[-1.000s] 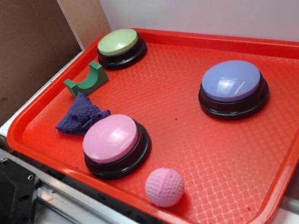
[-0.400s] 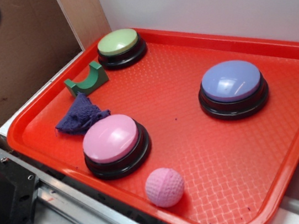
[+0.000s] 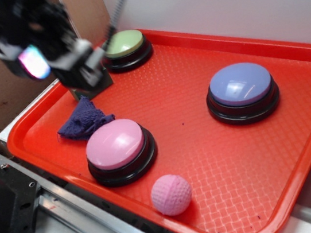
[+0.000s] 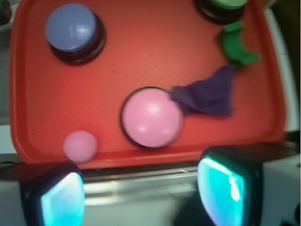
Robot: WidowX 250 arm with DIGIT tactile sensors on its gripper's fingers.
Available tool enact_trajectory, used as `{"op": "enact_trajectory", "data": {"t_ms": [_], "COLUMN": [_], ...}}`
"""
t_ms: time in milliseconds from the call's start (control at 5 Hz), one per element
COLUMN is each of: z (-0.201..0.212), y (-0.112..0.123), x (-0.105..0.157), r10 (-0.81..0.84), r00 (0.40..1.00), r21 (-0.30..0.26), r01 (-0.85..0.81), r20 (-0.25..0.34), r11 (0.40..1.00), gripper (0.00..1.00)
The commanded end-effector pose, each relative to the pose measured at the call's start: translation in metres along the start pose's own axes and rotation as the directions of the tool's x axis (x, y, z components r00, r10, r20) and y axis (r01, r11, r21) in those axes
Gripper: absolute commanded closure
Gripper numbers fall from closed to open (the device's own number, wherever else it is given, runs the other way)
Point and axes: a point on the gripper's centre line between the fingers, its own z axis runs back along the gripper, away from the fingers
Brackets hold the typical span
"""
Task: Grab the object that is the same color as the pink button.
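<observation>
The pink ball [image 3: 171,195] lies at the lower middle of the frame, just beside the pink button [image 3: 117,147] on the red tray [image 3: 299,148]. The claw [image 4: 141,195], open and empty, hangs at upper left. I think it could push the round ball away.

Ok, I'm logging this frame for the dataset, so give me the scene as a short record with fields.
surface: red tray
target: pink ball, near the tray's front edge, untouched
colour match: pink button, beside the ball
other buttons: lavender-blue button; green button
other items: purple cloth; green block
claw: open, empty, raised over the tray's left side, apart from the ball
</observation>
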Motion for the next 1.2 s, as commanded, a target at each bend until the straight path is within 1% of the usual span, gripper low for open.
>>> {"op": "enact_trajectory", "data": {"t_ms": [0, 200, 400, 600, 800, 1000], "z": [-0.052, -0.08, -0.098, -0.116, -0.128, -0.134], "y": [-0.036, -0.053, -0.059, -0.071, -0.07, -0.061], "x": [0.001, -0.001, -0.001, -0.003, 0.004, 0.015], "r10": [0.171, 0.153, 0.148, 0.12, 0.118, 0.14], "r00": [0.984, 0.987, 0.989, 0.993, 0.992, 0.989], "r21": [-0.06, -0.044, -0.034, -0.045, -0.007, 0.01], "r01": [-0.168, -0.151, -0.147, -0.121, -0.118, -0.14], "r20": [0.053, 0.053, 0.02, -0.02, -0.033, -0.043], "r11": [0.984, 0.988, 0.989, 0.992, 0.993, 0.99], "gripper": [0.0, 0.0, 0.0, 0.0, 0.0, 0.26]}}
